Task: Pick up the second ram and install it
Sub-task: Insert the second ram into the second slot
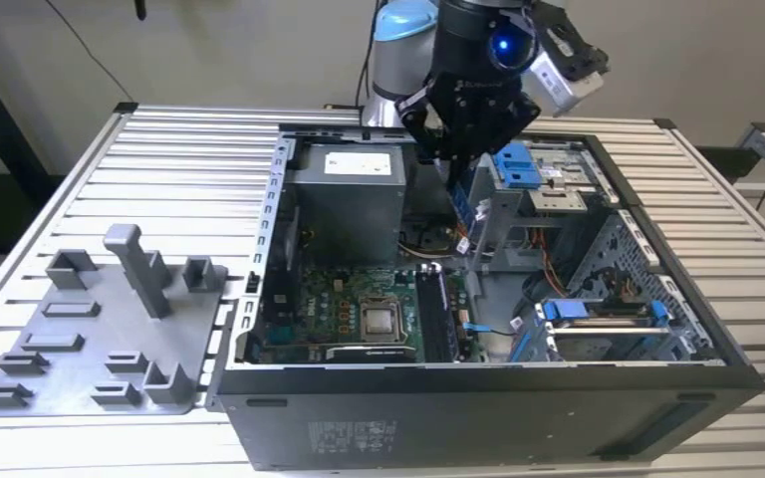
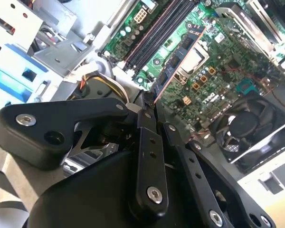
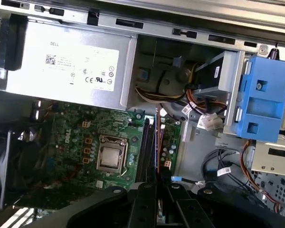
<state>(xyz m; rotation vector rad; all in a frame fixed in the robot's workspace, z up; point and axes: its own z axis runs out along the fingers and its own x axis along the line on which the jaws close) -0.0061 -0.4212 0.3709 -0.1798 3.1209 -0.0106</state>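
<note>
My gripper (image 1: 466, 164) hangs above the open computer case (image 1: 489, 383), shut on the second ram (image 1: 462, 209), a thin dark board pointing down into the case. In the second wrist view the black fingers (image 2: 146, 118) clamp one end of the second ram (image 2: 178, 57), and its chips and gold edge reach out over the motherboard. In the first wrist view the second ram (image 3: 157, 142) appears edge-on, lined up above the long black memory slots (image 3: 146, 147). It is still held well above the slots (image 1: 433, 309).
A grey power supply (image 1: 346, 199) fills the case's far corner. The CPU socket (image 1: 382, 321) lies beside the slots. Blue drive brackets (image 1: 522, 164) and a metal drive cage (image 1: 596, 299) stand toward the exterior view's right. A grey fixture plate (image 1: 104, 329) lies outside the case.
</note>
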